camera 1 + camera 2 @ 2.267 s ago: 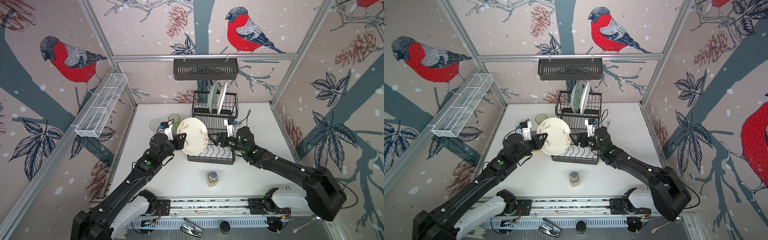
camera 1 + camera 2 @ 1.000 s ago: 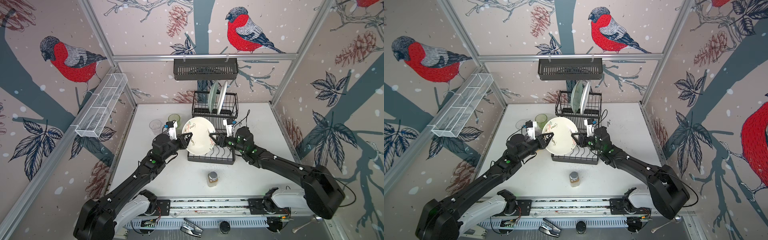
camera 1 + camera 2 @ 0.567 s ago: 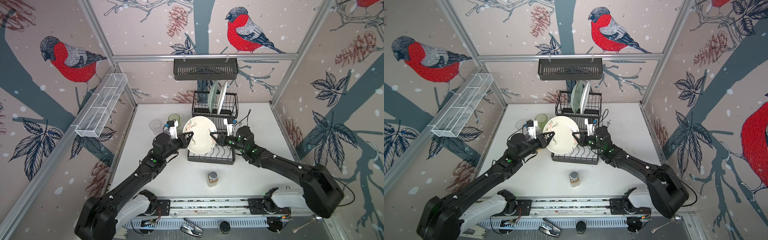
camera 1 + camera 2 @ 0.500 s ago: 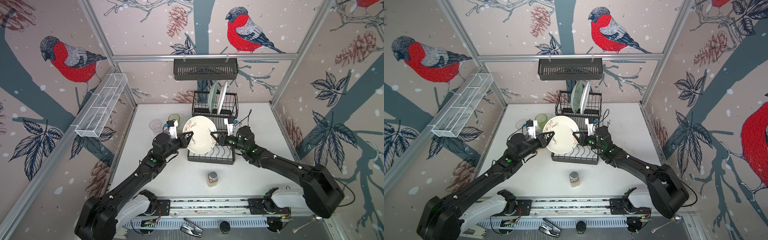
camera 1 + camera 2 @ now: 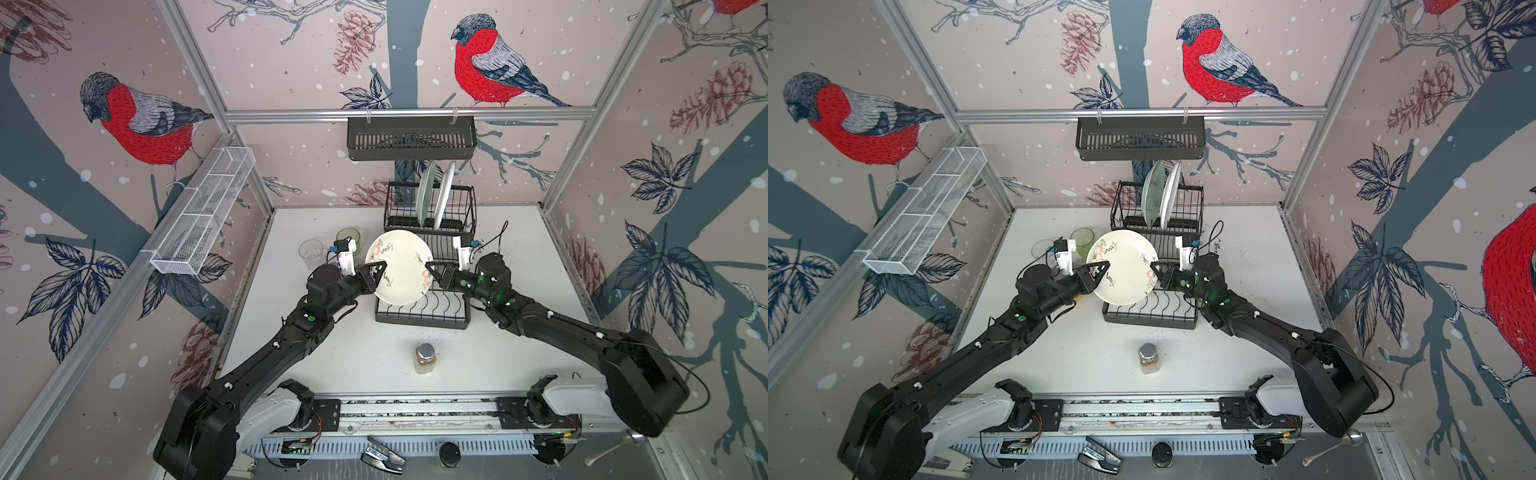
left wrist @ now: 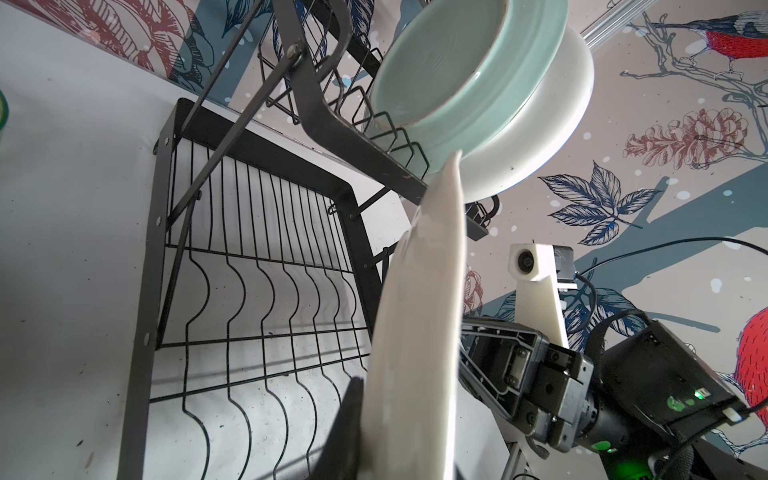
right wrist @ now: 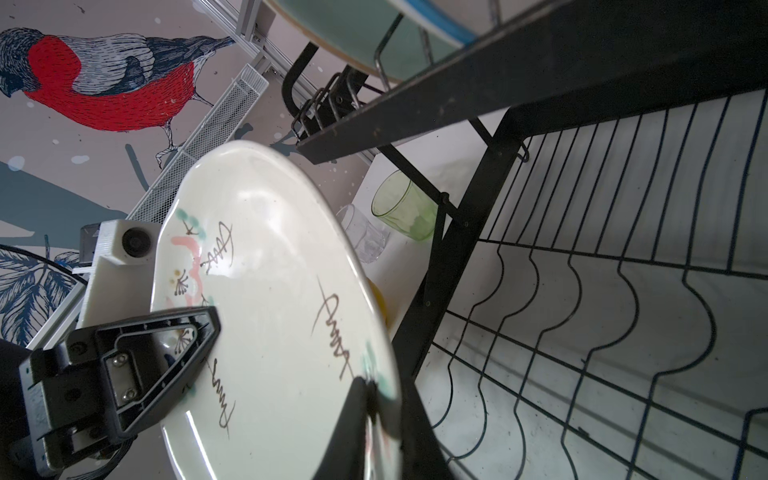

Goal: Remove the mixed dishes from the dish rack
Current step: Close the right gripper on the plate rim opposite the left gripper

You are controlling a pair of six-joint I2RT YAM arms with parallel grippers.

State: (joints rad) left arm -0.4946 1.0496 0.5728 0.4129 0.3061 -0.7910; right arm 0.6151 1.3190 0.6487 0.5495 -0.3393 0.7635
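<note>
Bird-papered enclosure: left gripper and right gripper both clamp the patterned plate above the dish rack.

The patterned plate hangs tilted, left gripper clamping its left rim, right gripper pinching the right rim; a green tumbler and a clear tumbler sit behind, beside the dish rack.

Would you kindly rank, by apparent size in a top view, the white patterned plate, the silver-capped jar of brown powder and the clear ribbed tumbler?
1. White patterned plate: largest.
2. Silver-capped jar of brown powder and clear ribbed tumbler: about alike, jar nearer the camera, so unranked.
</note>
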